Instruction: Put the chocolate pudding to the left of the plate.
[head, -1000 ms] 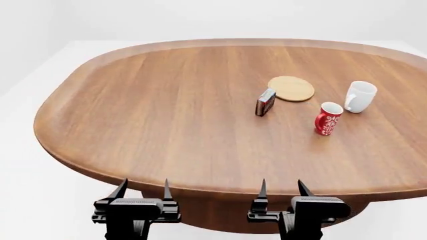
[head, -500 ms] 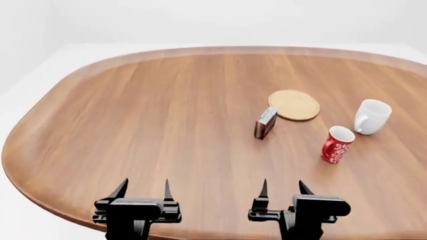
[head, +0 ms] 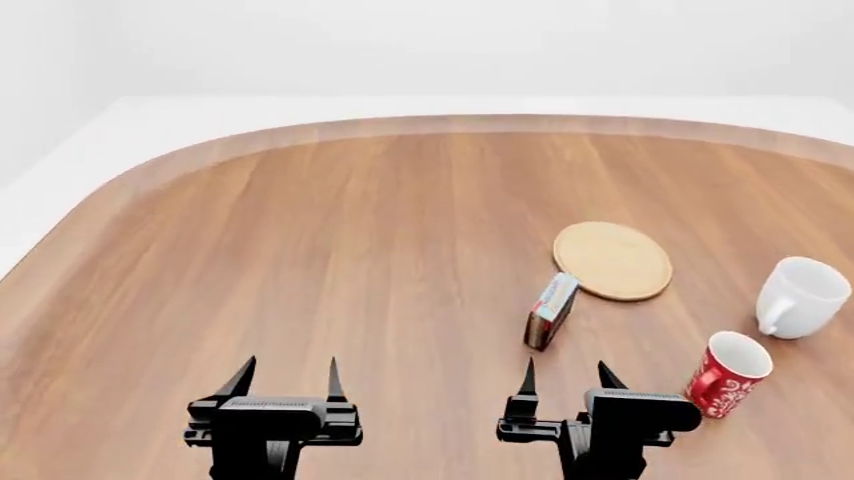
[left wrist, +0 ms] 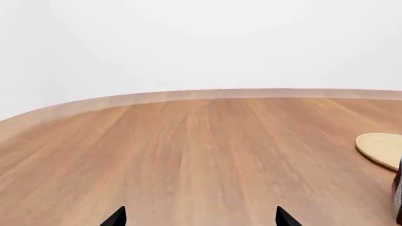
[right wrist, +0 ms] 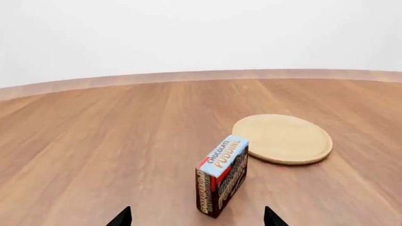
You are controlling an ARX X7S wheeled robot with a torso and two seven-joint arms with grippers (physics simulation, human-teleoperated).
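Observation:
The chocolate pudding carton (head: 550,310) stands upright on the wooden table, just near and left of the round tan plate (head: 613,260). In the right wrist view the pudding (right wrist: 222,174) stands a short way ahead of the jaws, the plate (right wrist: 283,138) behind it to the right. My right gripper (head: 570,377) is open and empty, just short of the carton. My left gripper (head: 286,377) is open and empty over bare table to the left. In the left wrist view the plate's edge (left wrist: 381,148) and a sliver of the carton (left wrist: 397,195) show at the side.
A red patterned mug (head: 726,374) stands to the right of my right gripper. A white mug (head: 802,296) stands beyond it near the right edge. The table (head: 334,250) stretches wide to the left and far side.
The view has moved forward over the table: the pudding, plate and mugs now lie lower and closer to my grippers. Both grippers stay open; nothing was touched.

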